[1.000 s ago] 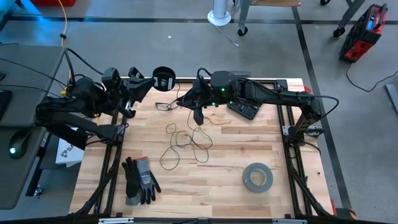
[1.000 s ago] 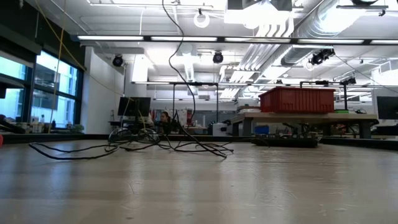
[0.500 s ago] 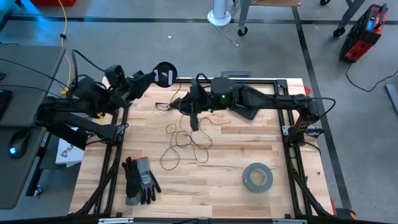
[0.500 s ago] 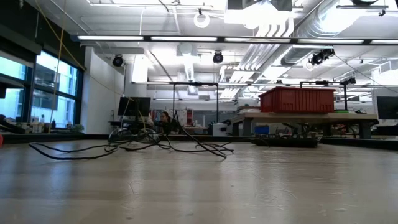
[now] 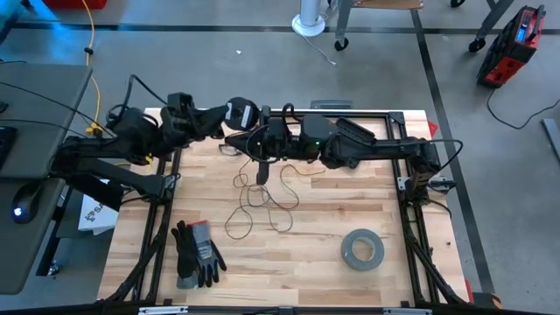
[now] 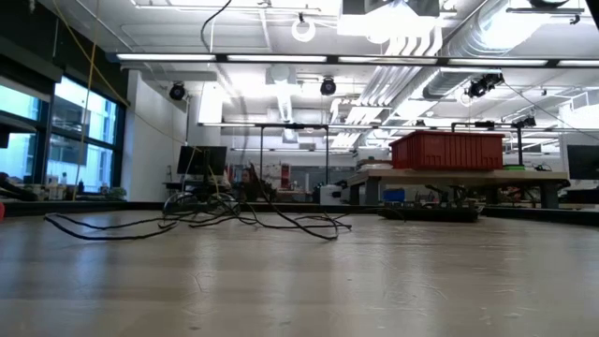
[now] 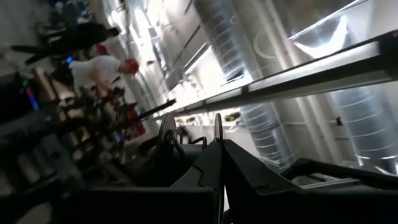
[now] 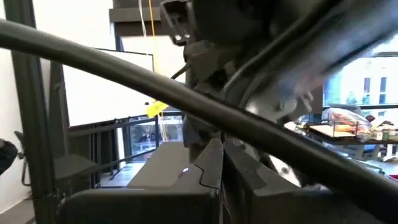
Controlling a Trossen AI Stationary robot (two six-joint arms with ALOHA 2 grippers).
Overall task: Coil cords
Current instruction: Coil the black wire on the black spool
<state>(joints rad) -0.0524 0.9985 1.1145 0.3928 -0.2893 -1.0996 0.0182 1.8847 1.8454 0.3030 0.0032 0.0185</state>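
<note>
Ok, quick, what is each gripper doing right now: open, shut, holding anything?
Left gripper: shut, holding the small round black spool over the table's far edge.
Right gripper: shut; whether it grips the thin dark cord cannot be told.

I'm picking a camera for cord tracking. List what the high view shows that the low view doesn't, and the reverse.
High only: both arms, the left end effector holding the spool, the right end effector above the cord, the gloves, the tape roll.
Low only: the room behind, with a red bin and ceiling lights.
Both: the cord loose on the table.
</note>
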